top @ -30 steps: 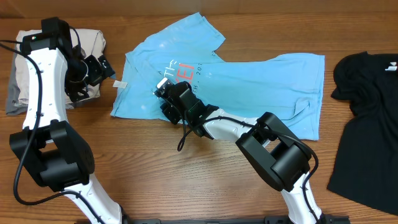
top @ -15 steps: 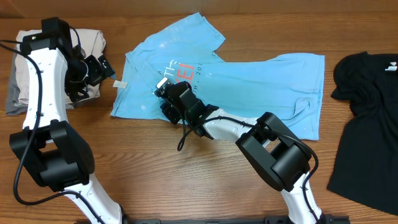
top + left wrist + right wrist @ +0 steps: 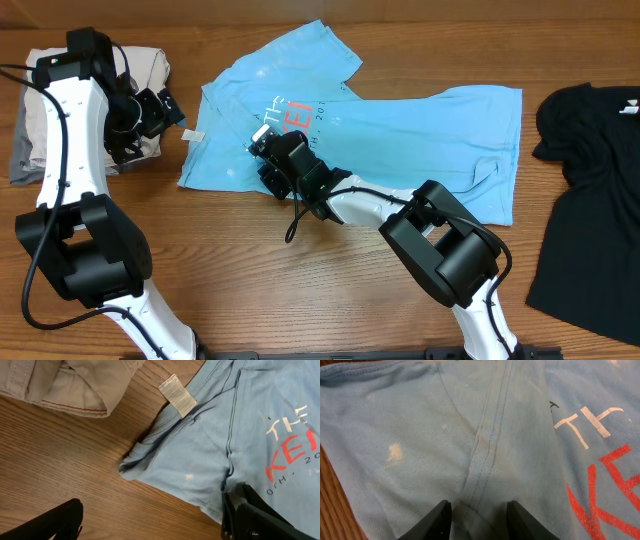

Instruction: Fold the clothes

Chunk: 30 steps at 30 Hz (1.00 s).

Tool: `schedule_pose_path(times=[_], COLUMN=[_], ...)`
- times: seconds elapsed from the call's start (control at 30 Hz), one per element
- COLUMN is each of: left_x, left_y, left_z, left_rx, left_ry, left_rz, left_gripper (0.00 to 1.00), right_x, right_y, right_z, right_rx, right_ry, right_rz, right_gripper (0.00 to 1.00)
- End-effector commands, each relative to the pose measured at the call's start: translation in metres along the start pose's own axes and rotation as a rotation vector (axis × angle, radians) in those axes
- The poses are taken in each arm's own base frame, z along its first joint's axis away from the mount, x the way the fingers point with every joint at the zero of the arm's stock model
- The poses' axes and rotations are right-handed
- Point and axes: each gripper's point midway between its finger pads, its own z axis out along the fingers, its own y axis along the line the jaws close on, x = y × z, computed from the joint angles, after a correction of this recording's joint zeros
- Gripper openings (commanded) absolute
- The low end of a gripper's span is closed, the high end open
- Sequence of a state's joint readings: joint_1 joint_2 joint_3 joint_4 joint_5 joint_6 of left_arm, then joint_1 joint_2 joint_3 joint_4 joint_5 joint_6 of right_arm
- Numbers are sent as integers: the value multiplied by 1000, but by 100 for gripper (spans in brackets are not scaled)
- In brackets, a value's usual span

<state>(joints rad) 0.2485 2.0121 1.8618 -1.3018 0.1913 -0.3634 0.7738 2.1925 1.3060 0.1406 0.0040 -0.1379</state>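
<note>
The clothes are a light blue T-shirt [image 3: 410, 130] lying partly folded in the middle of the table, its red and white lettering facing up. My right gripper [image 3: 263, 160] rests on the shirt's lower left part. In the right wrist view its jaws [image 3: 482, 520] stand a little apart, pressed on the shirt [image 3: 420, 435], and a stitched seam runs between them. My left gripper [image 3: 166, 114] hangs wide open left of the shirt. In the left wrist view it [image 3: 150, 525] is over bare wood, beside the shirt's [image 3: 215, 445] neck edge and white label [image 3: 177, 395].
A beige and grey pile of clothes [image 3: 150, 65] lies at the far left, just behind the left gripper, and shows as beige cloth [image 3: 75, 380] in the left wrist view. A black shirt [image 3: 590, 200] is spread at the right edge of the wooden table [image 3: 250, 260].
</note>
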Motion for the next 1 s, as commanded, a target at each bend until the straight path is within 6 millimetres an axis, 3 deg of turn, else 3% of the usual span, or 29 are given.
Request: schedule_pose_path(times=[0.0, 0.43, 0.8, 0.87, 0.97], left_x=[-2, -2, -2, -2, -2], left_y=[-9, -9, -9, -9, -9], left_z=[-16, -16, -16, -16, -16], left_rx=[26, 26, 26, 26, 26], left_ry=[-43, -42, -43, -42, -43], left_rz=[25, 25, 25, 25, 25], left_gripper=[100, 100, 100, 100, 100], right_x=[-8, -16, -94, -94, -78], right_y=[2, -3, -3, -1, 3], right_z=[0, -1, -63, -64, -56], right_rx=[-7, 24, 19, 11, -13], right_ry=[-20, -49, -208, -206, -155], right_rz=[3, 9, 58, 57, 56], right_gripper=[40, 42, 45, 45, 45])
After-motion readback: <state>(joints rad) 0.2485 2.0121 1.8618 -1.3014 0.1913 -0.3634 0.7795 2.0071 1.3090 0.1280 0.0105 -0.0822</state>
